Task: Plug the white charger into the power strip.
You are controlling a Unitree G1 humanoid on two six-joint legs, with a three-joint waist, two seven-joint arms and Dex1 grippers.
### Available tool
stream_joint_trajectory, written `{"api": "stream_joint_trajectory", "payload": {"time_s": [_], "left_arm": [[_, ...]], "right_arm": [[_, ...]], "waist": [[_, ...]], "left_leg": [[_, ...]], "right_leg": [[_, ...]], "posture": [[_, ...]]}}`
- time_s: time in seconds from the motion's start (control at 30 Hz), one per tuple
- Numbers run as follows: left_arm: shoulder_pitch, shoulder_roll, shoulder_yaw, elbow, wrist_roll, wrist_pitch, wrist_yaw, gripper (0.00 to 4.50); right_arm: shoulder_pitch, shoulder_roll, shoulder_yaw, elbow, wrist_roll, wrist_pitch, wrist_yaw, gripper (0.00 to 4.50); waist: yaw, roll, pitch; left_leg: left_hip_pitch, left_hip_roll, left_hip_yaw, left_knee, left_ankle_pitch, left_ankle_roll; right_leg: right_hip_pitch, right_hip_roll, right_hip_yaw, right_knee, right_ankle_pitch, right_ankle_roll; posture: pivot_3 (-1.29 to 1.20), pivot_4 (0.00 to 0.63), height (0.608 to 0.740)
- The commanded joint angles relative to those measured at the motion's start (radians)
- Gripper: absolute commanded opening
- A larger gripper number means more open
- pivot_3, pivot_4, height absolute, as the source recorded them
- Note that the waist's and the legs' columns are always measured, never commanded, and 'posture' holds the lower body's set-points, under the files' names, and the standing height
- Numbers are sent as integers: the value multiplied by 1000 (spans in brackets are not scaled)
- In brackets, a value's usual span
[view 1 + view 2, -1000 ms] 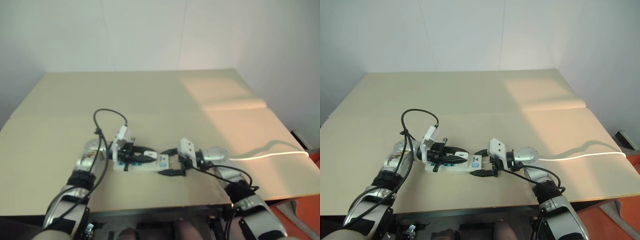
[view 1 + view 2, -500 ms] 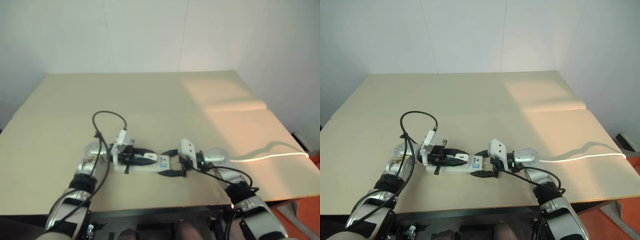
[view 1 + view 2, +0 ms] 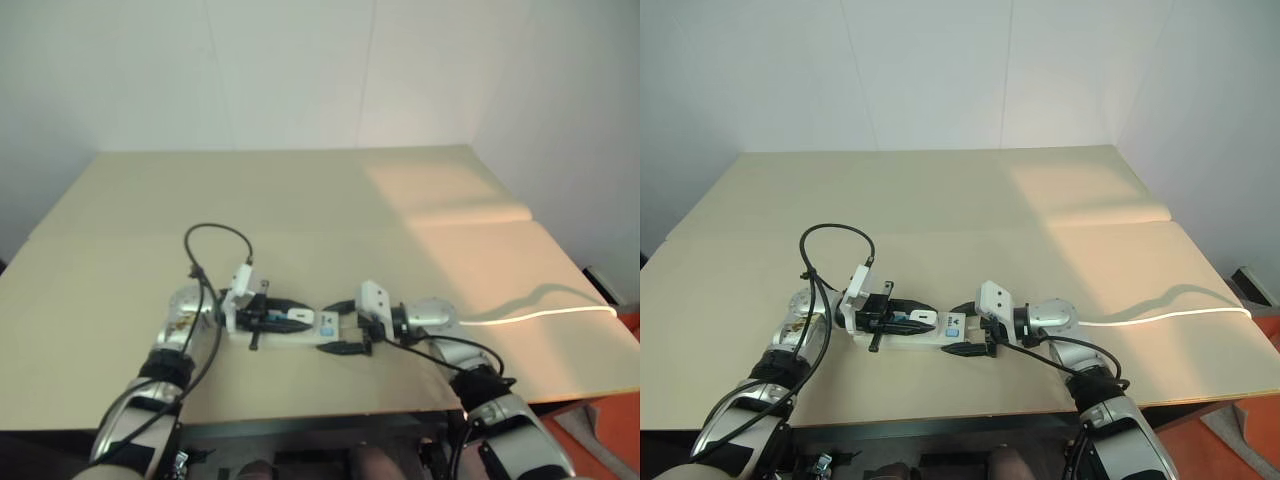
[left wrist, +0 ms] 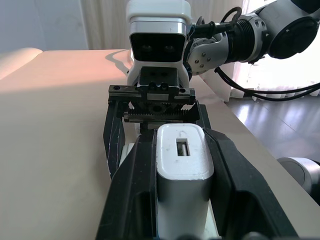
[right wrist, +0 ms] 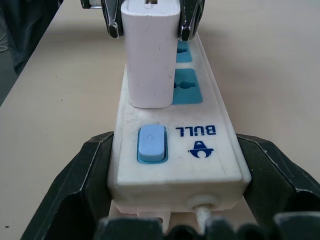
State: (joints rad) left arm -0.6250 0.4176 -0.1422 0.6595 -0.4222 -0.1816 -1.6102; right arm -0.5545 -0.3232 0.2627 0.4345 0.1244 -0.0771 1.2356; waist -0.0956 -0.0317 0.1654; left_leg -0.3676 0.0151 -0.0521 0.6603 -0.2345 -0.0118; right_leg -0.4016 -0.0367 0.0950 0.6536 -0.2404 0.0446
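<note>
The left tool (image 4: pixel 172 200) clenches the small white cube charger (image 5: pixel 150 55) upright over the long white plastic power strip (image 5: pixel 175 145) at the tan bench's (image 3: pixel 940 200) six o'clock edge. The right tool (image 5: pixel 170 175) brackets the strip's switch end — bracing it, I'd judge, against the push.

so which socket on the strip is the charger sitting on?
The one nearest the blue switch: the white charger covers it, resting on the power strip, while the blue sockets beside it show bare.
</note>
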Motion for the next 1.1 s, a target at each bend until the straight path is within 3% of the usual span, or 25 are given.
{"api": "stream_joint_trajectory", "payload": {"time_s": [0.03, 0.07, 0.43, 0.63, 0.9, 1.0, 1.1], "left_arm": [[30, 19, -25, 98, 96, -8, 8, 1015], [30, 19, -24, 103, 96, -11, 9, 1015], [15, -10, 33, 105, 84, -34, 26, 4482], [20, 65, 24, -55, -5, 60, -4, 4482], [26, 250, 128, -291, -69, 147, -4, 4482], [34, 340, 172, -343, -90, 159, -4, 4500], [46, 390, 205, -375, -98, 185, -4, 4500]], "right_arm": [[17, 10, 41, -24, -11, -34, 27, 3410], [17, 10, 40, -24, -11, -33, 27, 3410], [17, 14, 46, -10, -19, -43, 18, 3410], [16, 14, 45, -12, -18, -41, 16, 3410], [16, 10, 27, -38, 2, 16, 4, 3410], [4, 0, 18, -53, 13, 57, 8, 4353], [2, -13, 2, -85, 32, 84, 9, 4453]], "waist": [[0, 2, -2], [0, 2, -3], [-2, 5, -5], [-5, 5, -4], [-5, 4, -1], [-4, 4, 1], [1, 4, 6]], "left_leg": [[0, 0, 0, 0, 0, 0], [0, 0, 0, 0, 0, 0], [0, 0, 0, -1, 0, 0], [-2, 1, 0, -1, 0, 0], [-3, 2, 0, -2, 0, 0], [-3, 3, 0, -2, 0, 0], [-5, 2, 0, -2, 0, 0]], "right_leg": [[0, 0, 0, 0, 0, 0], [0, 0, 0, 0, 0, 0], [0, 0, 0, -2, 0, 1], [-2, 1, 0, -3, 0, 1], [-3, 2, 0, -4, 0, 0], [-4, 2, 0, -4, 0, 0], [-5, 1, 0, -4, 0, 0]], "posture": [[0, 150, 740], [0, 150, 740], [0, 150, 740], [0, 150, 740], [0, 150, 740], [0, 150, 740], [0, 150, 740]]}}
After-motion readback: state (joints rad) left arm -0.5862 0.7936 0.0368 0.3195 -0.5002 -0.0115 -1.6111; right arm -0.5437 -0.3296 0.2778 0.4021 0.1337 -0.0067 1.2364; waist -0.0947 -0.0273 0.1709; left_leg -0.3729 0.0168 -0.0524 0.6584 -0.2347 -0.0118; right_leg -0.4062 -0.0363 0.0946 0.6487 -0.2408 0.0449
